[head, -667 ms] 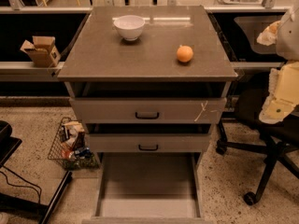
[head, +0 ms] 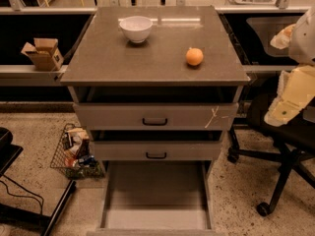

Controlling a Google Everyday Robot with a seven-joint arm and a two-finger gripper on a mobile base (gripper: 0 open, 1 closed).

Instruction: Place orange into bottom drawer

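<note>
The orange [head: 194, 56] sits on the right part of the grey cabinet top [head: 147, 63], near its front edge. The bottom drawer [head: 156, 195] is pulled out wide open, and its flat grey floor is bare. The two drawers above it are nearly closed, showing grey fronts with black handles. My arm is at the right edge of the camera view, with cream-coloured parts, and my gripper [head: 281, 111] hangs right of the cabinet, higher than the cabinet top. It is well clear of the orange and holds nothing that I can see.
A white bowl [head: 136, 28] stands at the back left of the cabinet top. A black office chair [head: 280, 156] is to the right of the cabinet, under my arm. A wire basket of items [head: 76, 154] sits on the floor to the left. A cardboard box [head: 43, 53] rests on a left shelf.
My arm at the right edge has edged slightly to the left. The orange, bowl and drawers have not moved.
</note>
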